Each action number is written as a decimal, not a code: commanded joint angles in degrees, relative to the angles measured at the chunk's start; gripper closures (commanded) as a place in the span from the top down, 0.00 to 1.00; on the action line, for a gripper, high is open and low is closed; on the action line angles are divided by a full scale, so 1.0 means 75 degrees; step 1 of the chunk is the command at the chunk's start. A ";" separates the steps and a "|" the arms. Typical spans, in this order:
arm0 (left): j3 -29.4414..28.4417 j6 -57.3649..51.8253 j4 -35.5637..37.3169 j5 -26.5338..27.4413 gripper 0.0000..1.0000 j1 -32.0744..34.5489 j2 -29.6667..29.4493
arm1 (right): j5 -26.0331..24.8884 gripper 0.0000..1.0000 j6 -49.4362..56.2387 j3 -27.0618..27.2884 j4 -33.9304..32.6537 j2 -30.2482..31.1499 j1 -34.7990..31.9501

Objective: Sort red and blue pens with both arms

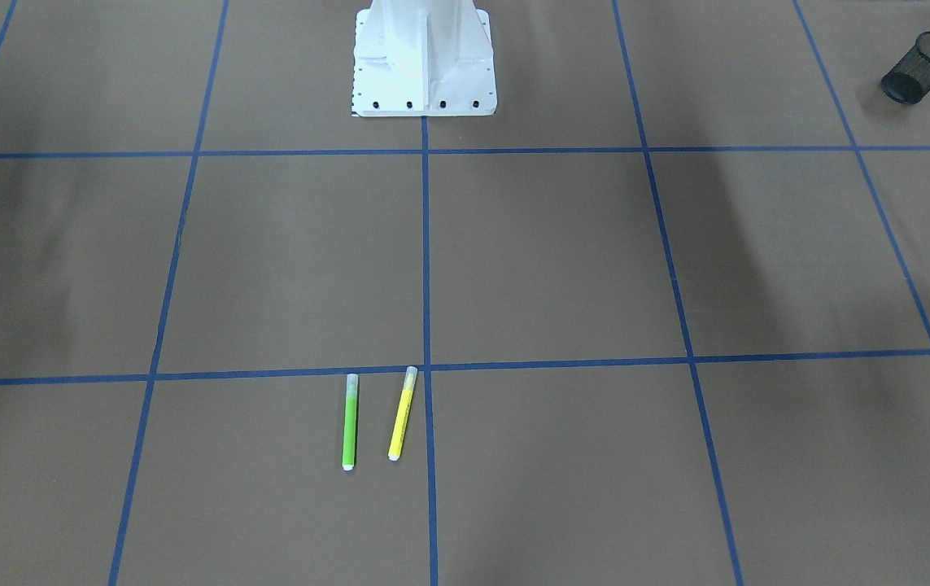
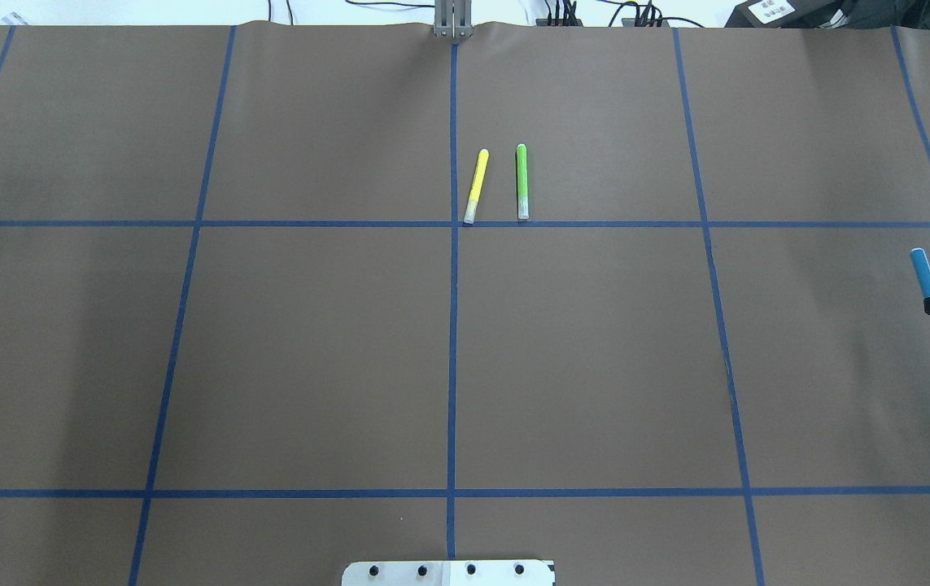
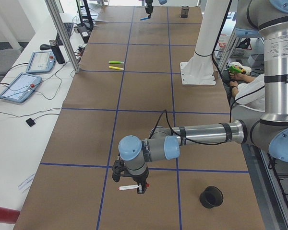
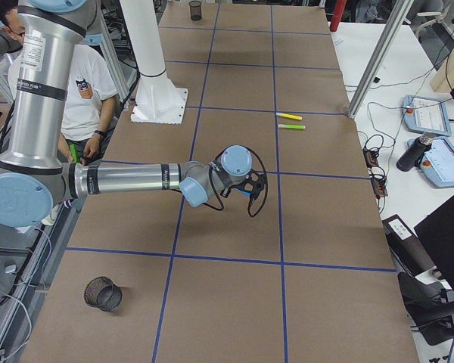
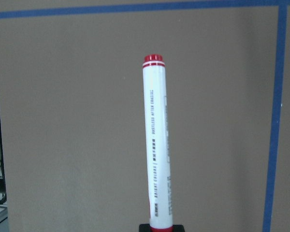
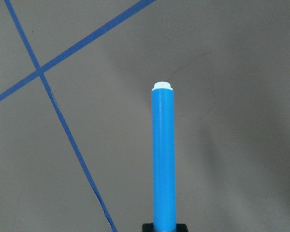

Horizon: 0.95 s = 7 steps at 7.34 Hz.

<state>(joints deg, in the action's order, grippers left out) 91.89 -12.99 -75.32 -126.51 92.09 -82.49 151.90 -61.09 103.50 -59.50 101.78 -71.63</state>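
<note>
Since left fingers [image 5: 144, 228] clamp the red pen [image 5: 157, 145] over the tabletop's [image 2: 310, 350] left end & right fingers [image 6: 146, 227] clamp the blue pen [image 6: 163, 154] at far right, move red twd left mesh cup [image 3: 211, 197], blue twd right mesh cup [image 4: 102, 293], grip firm til aligned w/ each mouth.

Light: we find every view bright but unevenly lit, and the brown desk [image 2: 310, 366] has dimmer patches.
Shadows: in the front-facing view we see wide, soft-edged dark bands on the desk at 3 o'clock and a fainter one at 9 o'clock.
Glare: the white pedestal base [image 1: 424, 73] at 12 o'clock is washed nearly blank.
Focus: in the wrist views we see the red-capped pen [image 5: 156, 145] and the blue pen [image 6: 163, 159] sharp, with the desk behind slightly soft.
Distortion: in the overhead view the blue tape lines [image 2: 452, 366] run straight to the edges.
</note>
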 commanded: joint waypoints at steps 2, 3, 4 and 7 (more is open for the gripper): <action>0.0262 -0.0763 0.3157 -0.0007 0.00 0.0189 0.0041 | -0.0050 0.00 0.0000 0.0005 0.0000 0.0046 0.0000; 0.0588 -0.0787 0.4115 -0.0007 0.00 0.0399 0.0123 | -0.0050 0.00 0.0000 0.0005 0.0000 0.0069 0.0000; 0.0789 -0.1309 0.5238 -0.0007 0.00 0.0935 0.0193 | -0.0050 0.00 0.0000 0.0005 0.0000 0.0081 0.0000; 0.0803 -0.1420 0.6454 -0.0042 0.00 0.1421 0.0894 | 0.0067 0.00 -0.0011 -0.0089 0.0000 0.0256 0.0000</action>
<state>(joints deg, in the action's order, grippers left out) 97.81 -23.35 -30.14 -126.70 102.00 -78.45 151.96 -61.16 103.03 -59.50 102.79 -71.63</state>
